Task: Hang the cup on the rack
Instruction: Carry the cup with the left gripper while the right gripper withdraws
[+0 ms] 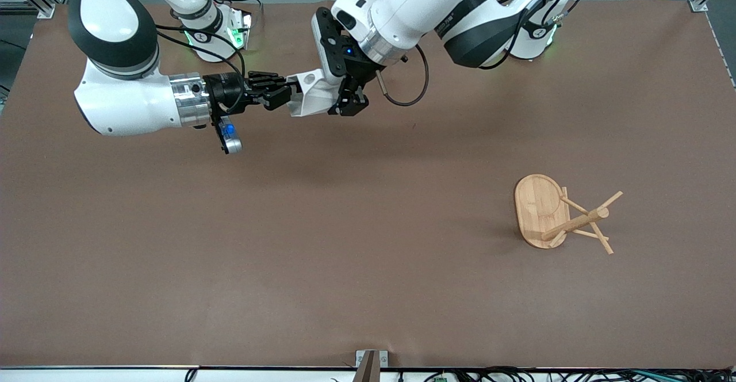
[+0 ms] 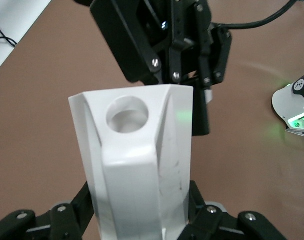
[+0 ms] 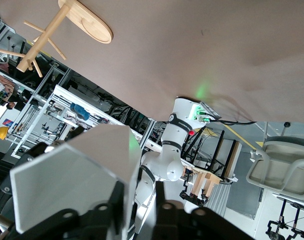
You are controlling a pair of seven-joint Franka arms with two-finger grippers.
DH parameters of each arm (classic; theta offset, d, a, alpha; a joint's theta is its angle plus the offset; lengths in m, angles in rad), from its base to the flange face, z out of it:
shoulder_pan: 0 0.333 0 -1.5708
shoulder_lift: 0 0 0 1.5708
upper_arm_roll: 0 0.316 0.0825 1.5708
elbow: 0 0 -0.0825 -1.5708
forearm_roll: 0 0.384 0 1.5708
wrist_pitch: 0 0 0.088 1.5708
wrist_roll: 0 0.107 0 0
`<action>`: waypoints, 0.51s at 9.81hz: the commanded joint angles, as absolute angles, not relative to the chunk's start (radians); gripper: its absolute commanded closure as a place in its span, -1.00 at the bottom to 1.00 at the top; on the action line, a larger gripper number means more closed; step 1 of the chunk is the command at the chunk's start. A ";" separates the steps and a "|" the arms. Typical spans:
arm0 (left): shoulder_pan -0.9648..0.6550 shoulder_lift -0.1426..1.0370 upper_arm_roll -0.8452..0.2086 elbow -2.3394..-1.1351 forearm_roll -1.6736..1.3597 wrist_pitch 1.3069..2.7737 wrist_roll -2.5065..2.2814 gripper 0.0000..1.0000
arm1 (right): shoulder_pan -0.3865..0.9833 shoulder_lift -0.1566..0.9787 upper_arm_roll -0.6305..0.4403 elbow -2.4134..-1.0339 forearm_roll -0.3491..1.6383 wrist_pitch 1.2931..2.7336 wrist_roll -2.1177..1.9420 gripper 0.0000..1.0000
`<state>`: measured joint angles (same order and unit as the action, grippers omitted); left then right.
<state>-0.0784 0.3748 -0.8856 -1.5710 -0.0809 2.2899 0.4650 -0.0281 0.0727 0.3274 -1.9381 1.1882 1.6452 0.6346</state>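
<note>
The white faceted cup (image 1: 309, 91) is held in the air over the table's part farthest from the front camera, between both grippers. My left gripper (image 1: 348, 104) is shut on the cup's body; in the left wrist view its fingers press both sides of the cup (image 2: 137, 165), handle hole up. My right gripper (image 1: 282, 91) is at the cup's rim end, only slightly open, with the cup wall (image 3: 72, 180) between its fingers. The bamboo rack (image 1: 575, 221) stands toward the left arm's end, nearer the front camera.
The rack's oval base (image 1: 537, 203) rests on the brown table, its pegs angled outward; it also shows in the right wrist view (image 3: 94, 22). Both arm bases stand along the table's edge farthest from the front camera.
</note>
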 commanded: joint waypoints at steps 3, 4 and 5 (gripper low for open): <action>-0.035 0.377 -0.877 -1.612 -0.029 2.278 0.472 0.99 | -0.055 0.023 0.325 -1.951 1.198 1.618 0.650 -1.00; -0.023 0.380 -0.877 -1.614 -0.029 2.278 0.472 0.99 | -0.073 0.025 0.304 -1.919 1.119 1.615 0.650 -1.00; -0.021 0.379 -0.877 -1.615 -0.029 2.278 0.477 0.99 | -0.074 0.026 0.266 -1.872 0.998 1.611 0.652 -1.00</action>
